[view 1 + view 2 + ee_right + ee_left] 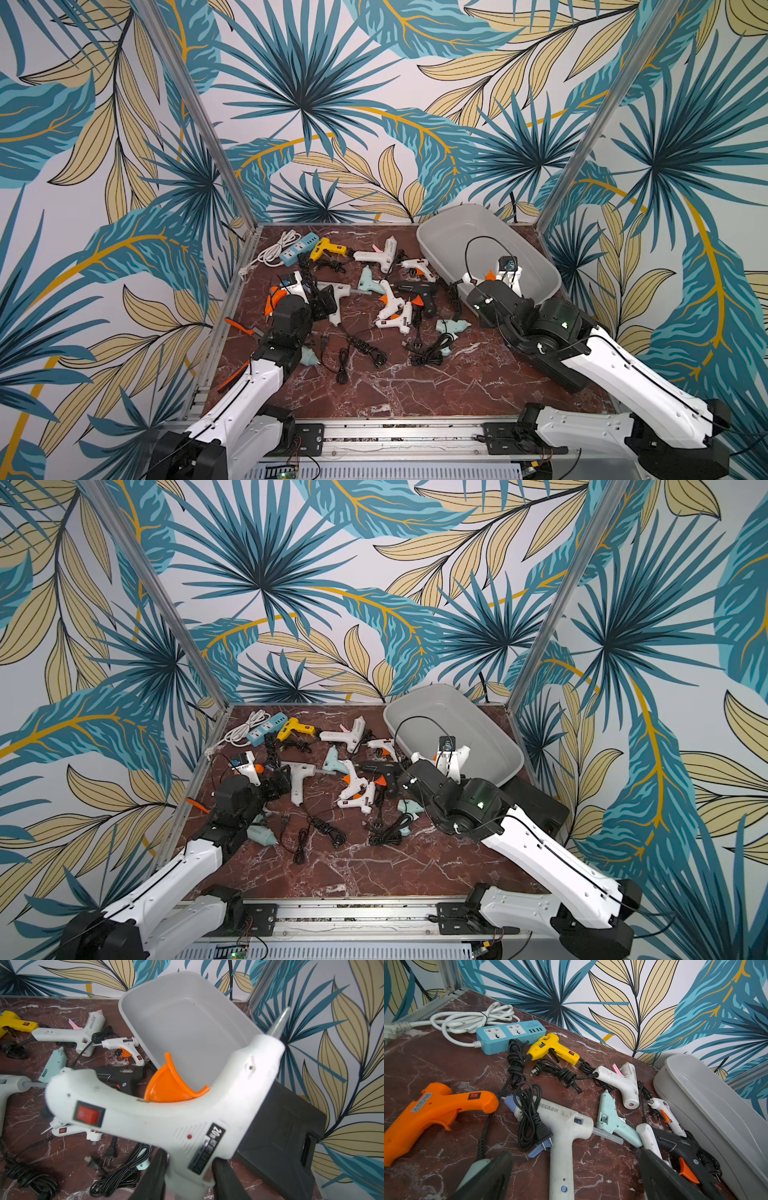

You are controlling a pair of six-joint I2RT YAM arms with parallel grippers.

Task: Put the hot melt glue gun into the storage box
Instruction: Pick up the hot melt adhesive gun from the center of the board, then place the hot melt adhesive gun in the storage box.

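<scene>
The right gripper (189, 1176) was closed on the white glue gun (158, 1118) above the grey storage box (187, 1022); next it should lower and release. The left gripper (575, 1176) stood wide open, empty.

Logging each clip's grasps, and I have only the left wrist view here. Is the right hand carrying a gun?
Observer: Yes, the right hand is shut on a white glue gun with an orange trigger.
Operator: Where does it hang?
Observer: Over the near end of the storage box, in both top views.
Operator: Anything lying inside?
Observer: What the right wrist view shows of its inside is bare grey plastic.
</scene>
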